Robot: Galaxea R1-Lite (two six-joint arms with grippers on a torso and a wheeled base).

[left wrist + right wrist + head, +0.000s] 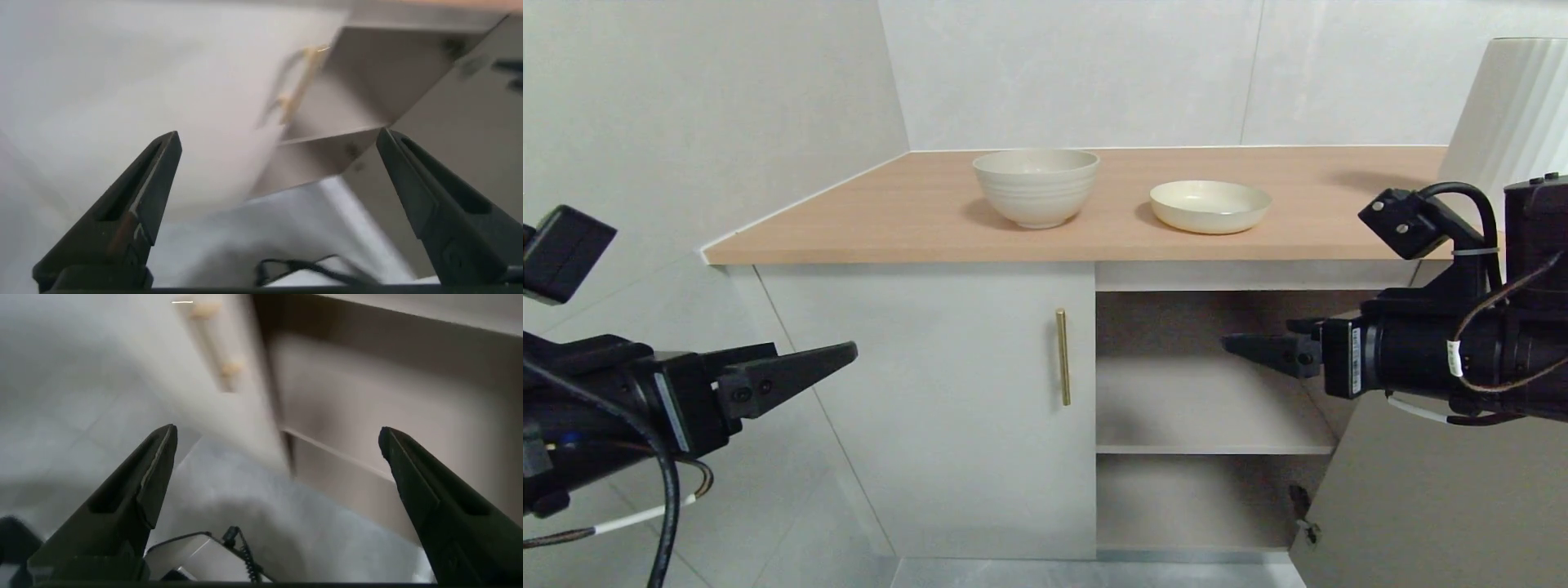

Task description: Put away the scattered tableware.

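Bowl [1036, 186] and shallow dish [1210, 205] seen upper centre on the counter [890, 220] — well above left gripper [848, 354] and right gripper [1232, 343], fingers of both spread wide

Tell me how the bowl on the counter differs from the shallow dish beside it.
The bowl is tall and deep; the dish is low and shallow. The bowl's outer wall is ribbed, the dish's smooth. The bowl stands above the closed cabinet door, the dish above the open shelves. Both are pale, upright, and rest apart on the wooden countertop.
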